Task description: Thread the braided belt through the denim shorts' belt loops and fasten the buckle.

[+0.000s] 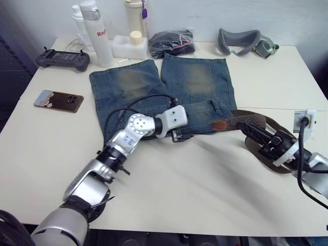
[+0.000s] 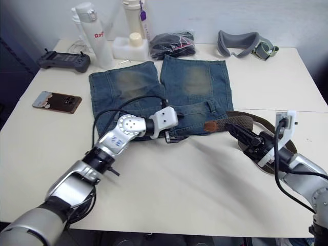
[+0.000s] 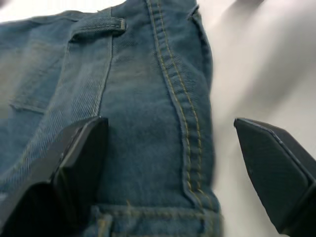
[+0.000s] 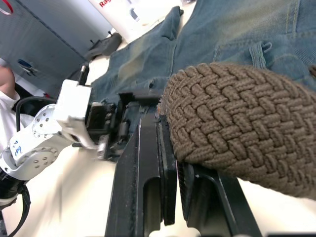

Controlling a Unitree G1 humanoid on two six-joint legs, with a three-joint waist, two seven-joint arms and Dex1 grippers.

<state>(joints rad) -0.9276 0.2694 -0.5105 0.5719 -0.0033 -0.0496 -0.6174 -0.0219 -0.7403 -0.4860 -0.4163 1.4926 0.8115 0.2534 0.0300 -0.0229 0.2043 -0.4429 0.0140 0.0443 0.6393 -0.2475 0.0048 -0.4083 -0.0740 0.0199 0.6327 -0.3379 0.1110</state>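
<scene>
On the cream table (image 1: 169,184): smartphone (image 1: 58,100) at far left; game controller (image 1: 63,59) behind it; white bottles (image 1: 100,33) at the back edge.

Denim shorts (image 1: 164,89) spread at centre, waistband toward the robot.

Left gripper (image 1: 177,137) sits at the waistband edge, jaws wide, one finger (image 3: 74,168) over the denim, the other over bare table; a belt loop (image 3: 96,24) shows beyond.

Braided belt (image 1: 256,123) runs rightward from its reddish-brown leather tip (image 1: 220,125) on the shorts' right hip.

Right gripper (image 1: 251,130) is clamped on the woven strap.

Grey headset (image 1: 246,42) sits at back right.
</scene>
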